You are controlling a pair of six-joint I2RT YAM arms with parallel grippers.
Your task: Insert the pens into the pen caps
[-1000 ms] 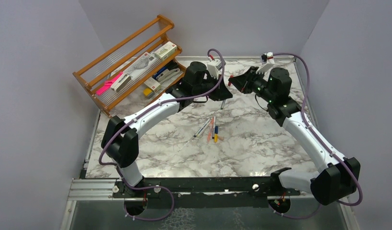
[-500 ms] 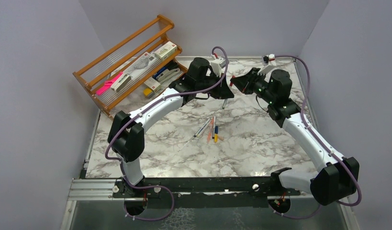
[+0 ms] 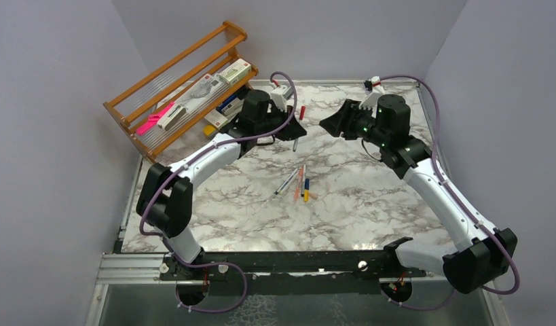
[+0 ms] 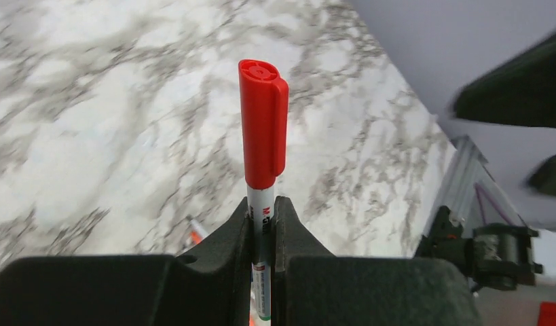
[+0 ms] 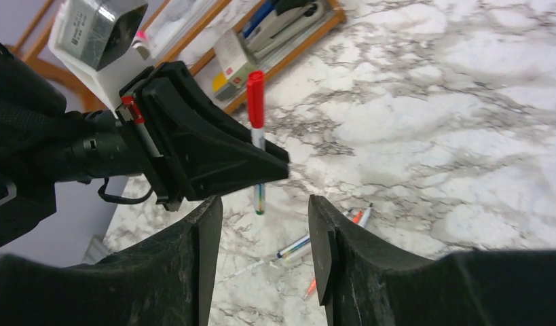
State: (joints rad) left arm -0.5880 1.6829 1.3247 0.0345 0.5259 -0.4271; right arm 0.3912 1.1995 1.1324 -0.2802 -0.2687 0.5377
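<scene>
A sec ago the two arms were nose to nose over the far mid of the surface [image 3: 370, 197]. Now they're apart. The L arm has swung left toward the rack, & the R arm has pulled back a bit. The R fingers [image 3: 335, 124] were shut then. Now they're open w/ nothing in them. The red cap [image 3: 302, 112] has gone w/ the L arm & sits on the top end of the pen [image 3: 294, 142].

The L fingers [image 3: 287, 129] are closed tight on that pen, on its white part just under the cap. The pen stands nearly straight up in the air, above the surface, near the far edge & a bit left of mid.

The wooden rack [image 3: 176, 88] leans in the far left corner, same as before. In it are a bright pink bar [image 3: 155, 120], a few white boxes [image 3: 234, 70], a dark blue & black thing, & a small yellow & white box.

The other pens [image 3: 297, 183] lie in a small bunch near the mid of the surface, same spot as before. One is orange.

Only the L wrist view shows the cap's clip & tiny print on the white part. Both wrist views show a green band at the pen's low end, but only the R one shows its own two fingers wide apart. Only the top view shows both arms whole & the full rack.
</scene>
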